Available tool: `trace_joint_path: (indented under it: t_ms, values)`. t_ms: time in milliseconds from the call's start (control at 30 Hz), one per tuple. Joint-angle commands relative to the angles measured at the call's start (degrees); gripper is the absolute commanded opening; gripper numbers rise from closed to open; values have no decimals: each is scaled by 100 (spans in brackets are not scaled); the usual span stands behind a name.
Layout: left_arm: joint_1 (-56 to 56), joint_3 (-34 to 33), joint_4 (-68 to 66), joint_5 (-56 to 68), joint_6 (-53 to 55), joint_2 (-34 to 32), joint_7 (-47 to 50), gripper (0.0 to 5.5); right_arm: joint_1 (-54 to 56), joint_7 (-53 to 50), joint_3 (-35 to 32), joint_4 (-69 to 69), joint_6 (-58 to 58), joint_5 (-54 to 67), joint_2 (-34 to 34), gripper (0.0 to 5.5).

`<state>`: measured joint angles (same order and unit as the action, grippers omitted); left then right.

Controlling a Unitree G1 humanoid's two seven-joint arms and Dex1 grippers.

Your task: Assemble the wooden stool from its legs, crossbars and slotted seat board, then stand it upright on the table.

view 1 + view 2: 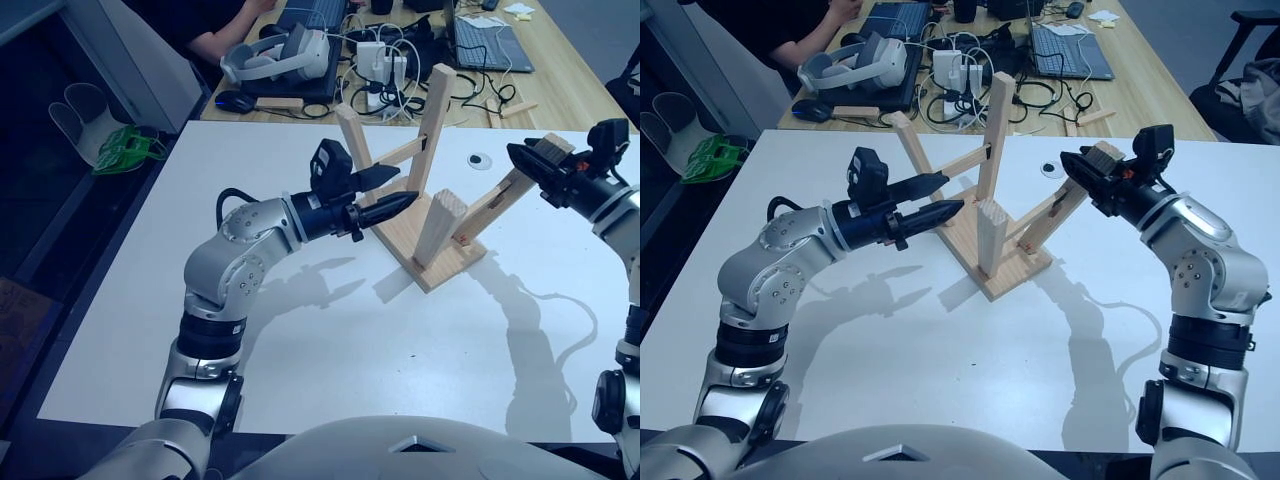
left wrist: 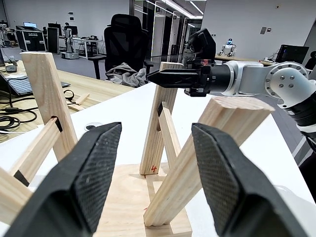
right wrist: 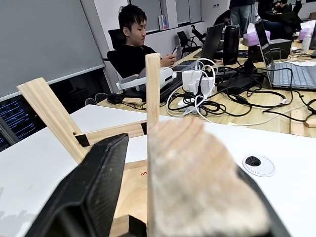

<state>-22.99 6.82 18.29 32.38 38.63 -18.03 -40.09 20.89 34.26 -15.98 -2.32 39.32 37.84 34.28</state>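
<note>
The wooden stool lies upside down on the white table (image 1: 300, 350), its seat board (image 1: 452, 268) flat and its legs pointing up. A crossbar (image 1: 400, 153) joins the back legs (image 1: 436, 120). My left gripper (image 1: 405, 187) hovers open just left of the stool, level with the crossbar; in the left wrist view its fingers (image 2: 94, 173) frame the near leg (image 2: 197, 163). My right gripper (image 1: 1092, 168) is shut on the top end of the slanted right leg (image 1: 505, 195), whose end grain (image 3: 197, 177) sits between the fingers (image 3: 94, 192).
A round cable grommet (image 1: 480, 160) sits in the table behind the stool. Beyond the far edge stands a wooden desk (image 1: 560, 90) with laptops, a headset (image 1: 275, 55) and cables. A green object (image 1: 125, 148) lies off the left edge.
</note>
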Motion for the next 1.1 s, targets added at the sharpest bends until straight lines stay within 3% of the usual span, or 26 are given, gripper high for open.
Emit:
trace_joint_path:
  t_ms: [33, 233, 700, 800, 1100]
  values:
    - [-32, 15, -23, -61, -50, -28, 41, 262, 50, 44, -20, -135, 77, 64, -10, 217]
    - [-80, 14, -111, -132, -110, -22, 97, 262, -344, 255, 860, 173, 254, -783, 470, 217]
    - [-186, 36, -238, -246, -175, -6, 169, 262, -363, 1072, 1922, 778, 46, -1561, 845, 217]
    - [-191, 35, -247, -258, -183, 16, 197, 262, -279, 984, 1979, 957, -150, -1726, 781, 217]
    - [-152, 58, -304, -333, -272, 35, 201, 262, 47, 205, 879, 588, -1271, -1461, 49, 217]
